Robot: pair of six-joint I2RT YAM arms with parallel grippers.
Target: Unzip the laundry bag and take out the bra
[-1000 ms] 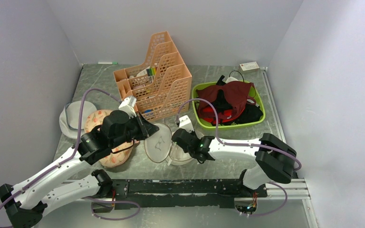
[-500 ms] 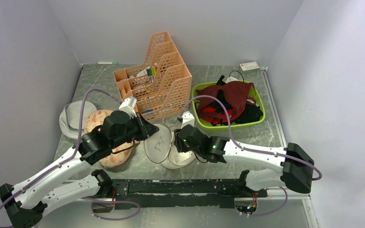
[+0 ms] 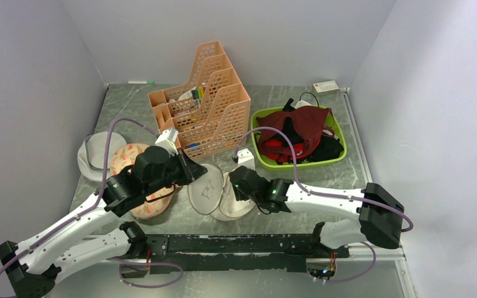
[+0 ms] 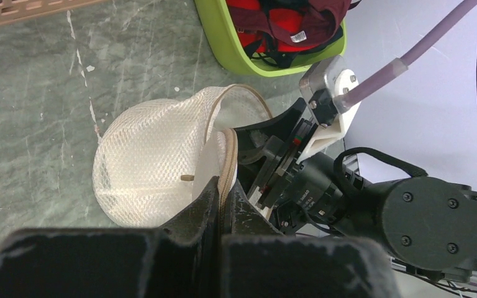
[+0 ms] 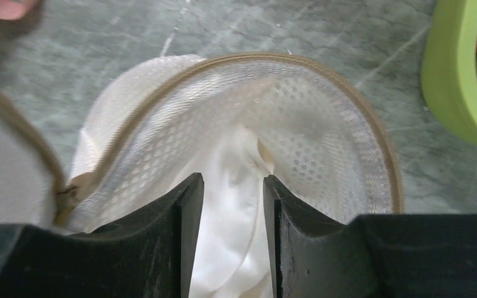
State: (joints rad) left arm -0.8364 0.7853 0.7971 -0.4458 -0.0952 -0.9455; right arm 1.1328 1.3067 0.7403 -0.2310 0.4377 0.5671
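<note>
The laundry bag (image 3: 214,195) lies unzipped near the front middle, its beige face with the black icon lifted up. My left gripper (image 3: 189,171) is shut on the beige rim of that face (image 4: 223,183). The white mesh body (image 4: 143,161) sags below. My right gripper (image 3: 235,186) is open at the bag's mouth (image 5: 231,183), its fingers either side of white inner fabric. The beige rim (image 5: 323,65) arches above them. Nothing dark shows inside the bag. The dark maroon bra (image 3: 304,121) lies in the green basket (image 3: 298,163), and also shows in the left wrist view (image 4: 330,13).
The green basket (image 4: 236,56) (image 5: 459,81) also holds red and black garments. An orange file organizer (image 3: 205,105) stands behind the bag. A peach floral pouch (image 3: 124,158) and a greyish-white flat bag (image 3: 92,155) lie at left, under my left arm.
My right gripper has risen a little at the bag's open mouth. My left gripper has kept its hold on the rim, hardly moving.
</note>
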